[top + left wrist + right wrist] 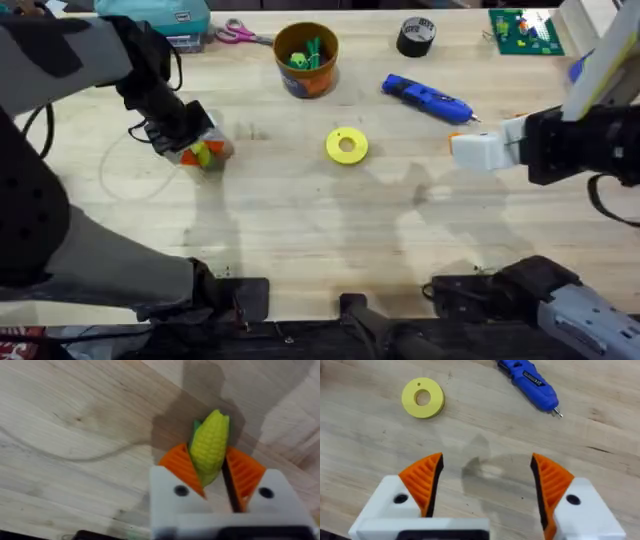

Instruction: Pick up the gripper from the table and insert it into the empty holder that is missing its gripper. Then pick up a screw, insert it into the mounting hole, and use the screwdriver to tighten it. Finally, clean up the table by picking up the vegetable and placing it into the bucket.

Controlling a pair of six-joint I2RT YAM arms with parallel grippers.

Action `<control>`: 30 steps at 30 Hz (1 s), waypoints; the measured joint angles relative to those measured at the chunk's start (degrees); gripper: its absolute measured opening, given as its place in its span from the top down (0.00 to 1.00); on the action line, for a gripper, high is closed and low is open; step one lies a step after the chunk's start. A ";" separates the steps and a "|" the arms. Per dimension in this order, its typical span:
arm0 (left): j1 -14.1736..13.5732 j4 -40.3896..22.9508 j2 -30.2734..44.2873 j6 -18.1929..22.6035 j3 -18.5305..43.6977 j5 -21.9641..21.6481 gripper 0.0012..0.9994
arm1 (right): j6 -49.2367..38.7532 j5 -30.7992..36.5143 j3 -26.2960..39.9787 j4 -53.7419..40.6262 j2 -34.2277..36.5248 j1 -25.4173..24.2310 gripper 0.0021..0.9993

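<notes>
Ribbed orange fingers [182, 466] pinching bumpy vegetable [210, 442], wood-grain table [75, 420]

A pale wooden table [300, 230] is stretching wide across the room, its grain running left to right, with soft light falling from above and casting faint grey shadows on the boards, while a dark strip is showing along its near edge.

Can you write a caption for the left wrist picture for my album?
Left gripper shut on the corn above the wooden table.
</notes>
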 joint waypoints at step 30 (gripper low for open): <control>-14.93 11.69 -0.03 0.27 27.50 10.37 0.98 | 0.00 0.00 0.00 0.00 0.00 0.00 0.00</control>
